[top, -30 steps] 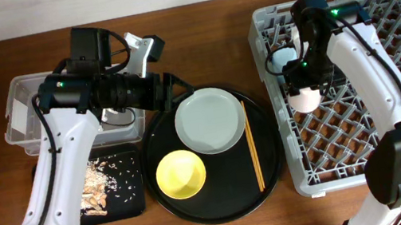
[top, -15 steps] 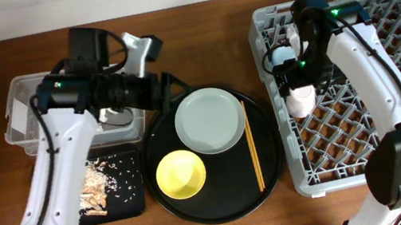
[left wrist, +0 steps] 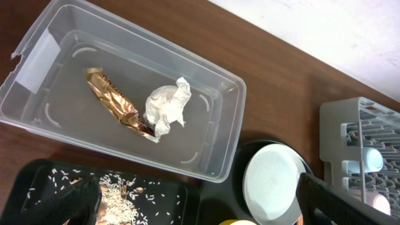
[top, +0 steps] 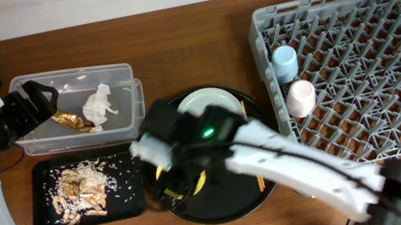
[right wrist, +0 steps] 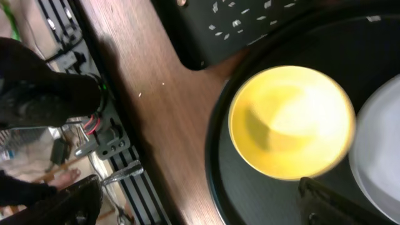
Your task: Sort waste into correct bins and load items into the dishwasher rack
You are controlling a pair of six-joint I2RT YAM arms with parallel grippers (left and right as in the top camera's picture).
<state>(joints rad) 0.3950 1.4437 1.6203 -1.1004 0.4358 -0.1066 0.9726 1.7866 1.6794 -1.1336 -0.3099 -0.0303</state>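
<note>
The clear tub (top: 130, 99) holds the golden foil wrapper (left wrist: 112, 103) and the white tissue (left wrist: 165, 106). The flat black tray (top: 128, 192) holds food scraps (top: 79, 188). My left gripper (top: 39, 102) is open and empty at the tub's left end. My right gripper (right wrist: 206, 206) is open and empty just above the yellow bowl (right wrist: 290, 122), which my arm mostly hides from overhead. The pale plate (top: 203, 100) and the chopsticks (top: 244, 107) lie on the round tray. The blue cup (top: 285, 63) and the pink cup (top: 301, 98) stand in the grey rack (top: 386, 59).
The large round black tray (top: 265, 187) sits between the flat tray and the rack. My right arm stretches from the front right across it. The table's front edge and a cable stand show in the right wrist view (right wrist: 106, 144).
My right gripper has let go of the pink cup in the rack and swung left over the yellow bowl. My left arm has drawn back from the round tray to the tub's left end.
</note>
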